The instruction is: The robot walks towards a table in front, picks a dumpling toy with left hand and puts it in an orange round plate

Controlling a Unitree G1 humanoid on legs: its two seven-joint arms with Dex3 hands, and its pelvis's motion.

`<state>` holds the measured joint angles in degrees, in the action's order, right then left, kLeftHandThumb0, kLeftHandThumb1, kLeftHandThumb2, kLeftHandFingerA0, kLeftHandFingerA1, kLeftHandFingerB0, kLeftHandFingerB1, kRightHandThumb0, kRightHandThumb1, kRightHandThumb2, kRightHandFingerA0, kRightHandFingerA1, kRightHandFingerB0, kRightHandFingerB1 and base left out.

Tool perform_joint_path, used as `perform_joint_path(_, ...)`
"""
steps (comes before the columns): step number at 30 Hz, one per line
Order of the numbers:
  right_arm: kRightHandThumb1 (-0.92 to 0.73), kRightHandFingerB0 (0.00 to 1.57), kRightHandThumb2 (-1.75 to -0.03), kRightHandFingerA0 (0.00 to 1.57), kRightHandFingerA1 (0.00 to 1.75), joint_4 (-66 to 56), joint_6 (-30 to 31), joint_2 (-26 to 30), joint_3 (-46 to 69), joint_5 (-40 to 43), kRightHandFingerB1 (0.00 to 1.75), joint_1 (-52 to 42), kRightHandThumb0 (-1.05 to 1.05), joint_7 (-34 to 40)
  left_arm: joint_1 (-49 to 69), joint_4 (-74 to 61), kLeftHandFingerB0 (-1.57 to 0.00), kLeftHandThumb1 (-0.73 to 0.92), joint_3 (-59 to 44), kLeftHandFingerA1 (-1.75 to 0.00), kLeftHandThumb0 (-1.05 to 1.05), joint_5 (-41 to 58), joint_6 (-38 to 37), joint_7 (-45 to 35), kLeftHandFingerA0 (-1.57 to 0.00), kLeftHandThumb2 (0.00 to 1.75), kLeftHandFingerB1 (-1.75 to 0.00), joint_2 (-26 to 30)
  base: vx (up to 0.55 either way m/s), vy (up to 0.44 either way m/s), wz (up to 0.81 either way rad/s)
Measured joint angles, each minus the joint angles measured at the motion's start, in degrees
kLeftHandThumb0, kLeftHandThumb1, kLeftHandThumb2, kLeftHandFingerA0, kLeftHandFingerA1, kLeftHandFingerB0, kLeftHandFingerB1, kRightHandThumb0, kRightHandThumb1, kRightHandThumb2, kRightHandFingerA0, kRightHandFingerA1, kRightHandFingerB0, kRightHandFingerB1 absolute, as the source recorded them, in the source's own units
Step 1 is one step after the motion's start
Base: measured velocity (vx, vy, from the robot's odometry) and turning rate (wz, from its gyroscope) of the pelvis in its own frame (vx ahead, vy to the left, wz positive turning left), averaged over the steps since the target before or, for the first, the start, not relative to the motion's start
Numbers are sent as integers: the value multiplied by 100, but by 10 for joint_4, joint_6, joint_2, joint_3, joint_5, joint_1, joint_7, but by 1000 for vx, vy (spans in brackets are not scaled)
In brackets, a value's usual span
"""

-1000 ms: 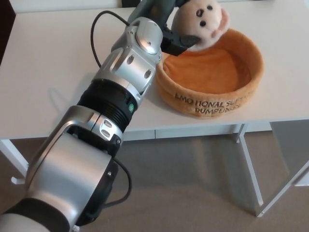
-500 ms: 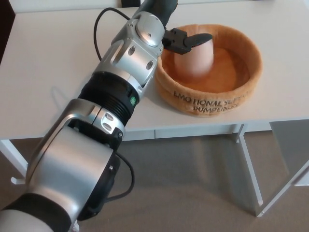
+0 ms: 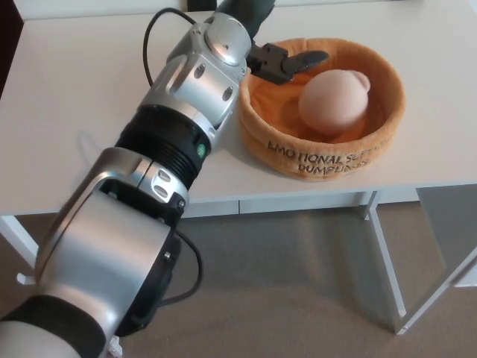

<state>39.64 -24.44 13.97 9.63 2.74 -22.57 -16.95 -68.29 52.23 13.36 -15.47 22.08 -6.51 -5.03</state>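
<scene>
The dumpling toy (image 3: 335,102), a pale pink plush, now lies loose inside the orange round plate (image 3: 387,130), resting on the plate's soft floor toward its far right side, its face turned away so that only the smooth back and a small nub at the upper right show. One second ago the same toy was clamped in the left hand above the plate's far-left rim, face toward the camera; half a second ago it stood upright in the middle of the plate, directly under the fingers; it has since tipped and rolled to the right, clear of the hand. The left hand (image 3: 282,61) hovers over the plate's left rim, holding nothing, its black fingers (image 3: 304,57) spread and pointing across the plate toward the toy without touching it. The silver left forearm (image 3: 195,82) runs from the lower left of the picture up to the plate's left wall, a black cable (image 3: 149,45) looping beside it. The plate, lettered along its front wall, sits on the white table (image 3: 82,97) close to the front edge. The right hand is not in view. Judged from this arrangement, the release is complete and the placing step is done; only withdrawal of the arm appears to remain.
</scene>
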Motion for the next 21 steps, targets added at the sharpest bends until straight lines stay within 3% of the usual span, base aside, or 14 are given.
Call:
perform_joint_path(1, -54, 32, -56, 59, 48, 3, 0, 0, 0, 0, 35, 0, -46, 0, 1, -6, 0, 43, 0, -6, -72, 0, 1, -2, 0, 80, -9, 2, 0, 0, 0)
perform_joint_path(3, -53, 32, -56, 59, 49, 5, 0, 0, 0, 0, 36, 0, -46, -1, 7, -21, 0, 48, -1, -1, -82, 1, 2, -6, 0, 84, 0, 6, 0, 0, 0)
perform_joint_path(6, -54, 32, -56, 60, 48, 5, 0, 0, 0, 0, 36, 0, -47, -1, 16, -49, 0, 49, 2, -2, -83, 0, 2, -14, 0, 84, 0, 17, 0, 0, 0)
perform_joint_path(8, -54, 32, -56, 59, 48, 6, 0, 0, 0, 0, 36, 0, -48, 0, 20, -83, 0, 43, 10, -13, -75, -2, 1, -20, 0, 82, -7, 35, 0, 0, 0)
perform_joint_path(9, -54, 31, -56, 58, 49, 6, 0, 0, 0, 0, 35, 1, -47, 0, 23, -99, 0, 50, 11, -22, -80, -2, 0, -22, 0, 59, -8, 41, 0, 0, 0)
perform_joint_path(11, -54, 31, -56, 59, 50, 8, 0, 0, 0, 0, 36, 2, -49, 0, 31, -145, 0, 53, 12, -23, -83, -2, -1, -28, 0, 60, -5, 55, 0, 0, 0)
perform_joint_path(12, -53, 30, -56, 58, 49, 8, 0, 0, 0, 0, 36, 2, -49, 0, 31, -145, 0, 41, 12, -21, -69, -2, -1, -28, 0, 82, -14, 55, 0, 0, 0)
perform_joint_path(13, -53, 30, -56, 58, 49, 8, 0, 0, 0, 0, 36, 2, -49, -1, 36, -177, 0, 41, 12, -21, -69, -2, 0, -32, 0, 82, -14, 63, 0, 0, 0)
perform_joint_path(14, -52, 32, -55, 62, 50, 9, 0, 0, 0, 0, 36, 3, -51, -1, 47, -219, 0, 52, 12, -28, -70, -2, 0, -36, -15, 57, -19, 75, 0, 0, 0)
perform_joint_path(16, -52, 32, -55, 62, 50, 9, 0, 0, 0, 0, 36, 3, -51, -1, 60, -260, 0, 52, 9, -28, -70, -1, 0, -40, -15, 57, -19, 84, 0, 0, 0)
perform_joint_path(17, -53, 32, -56, 58, 47, 9, 0, 0, 0, 0, 35, 3, -46, -1, 67, -275, -5, 40, 7, -39, -57, 0, 0, -41, -11, 68, -25, 88, 0, 0, 0)
perform_joint_path(18, -53, 32, -56, 55, 46, 9, 0, 0, 0, 0, 36, 3, -47, -1, 73, -287, 0, 33, 6, -47, -28, 0, 0, -42, 0, 87, -49, 91, 0, 0, 0)
perform_joint_path(20, -53, 32, -56, 55, 46, 9, 0, 0, -1, 0, 36, 3, -47, -1, 106, -348, 0, 33, -3, -47, -28, 2, 0, -47, 0, 87, -49, 102, 0, 0, 0)
perform_joint_path(21, -52, 33, -56, 60, 46, 9, 0, 0, -1, 0, 35, 3, -51, -1, 118, -368, -15, 41, -6, -40, -45, 2, 0, -48, -22, 63, -36, 105, 0, 0, 0)
